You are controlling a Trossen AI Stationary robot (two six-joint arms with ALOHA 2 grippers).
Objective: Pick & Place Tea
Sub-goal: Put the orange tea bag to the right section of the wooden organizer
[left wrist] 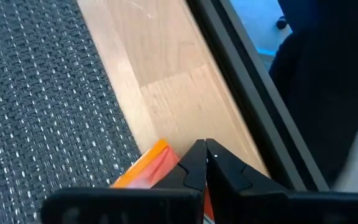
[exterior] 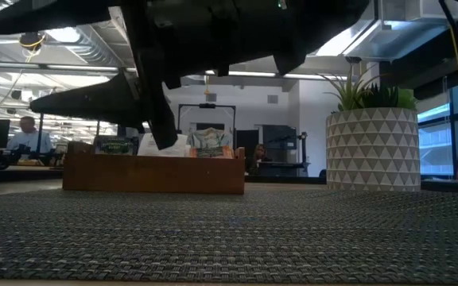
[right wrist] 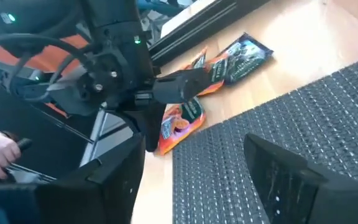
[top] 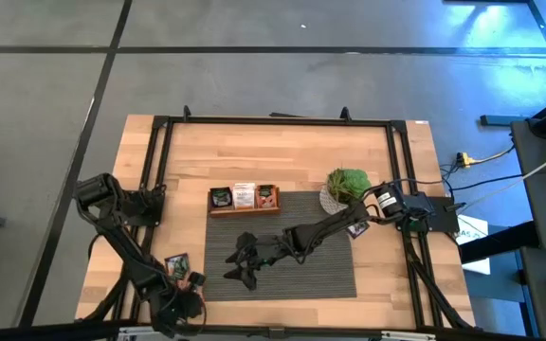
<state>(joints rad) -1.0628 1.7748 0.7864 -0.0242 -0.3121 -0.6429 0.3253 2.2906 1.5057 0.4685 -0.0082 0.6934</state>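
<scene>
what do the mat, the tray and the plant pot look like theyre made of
Mat: looks like woven vinyl or similar fibre, dark grey and matte, with a visible weave.
Tray: seems wood, brown with a smooth satin face.
Plant pot: probably ceramic or plastic, white with a grey triangle pattern; the look leaves it open.

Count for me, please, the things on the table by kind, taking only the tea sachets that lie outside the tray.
Flat square tea sachets outside the tray: 4 (dark green-black sachet, orange sachet beside it, orange sachet at the mat's edge, another sachet by the plant pot)
Long wooden three-compartment tray: 1
Small potted green plant: 1
Dark grey woven mat: 1
Total: 7
</scene>
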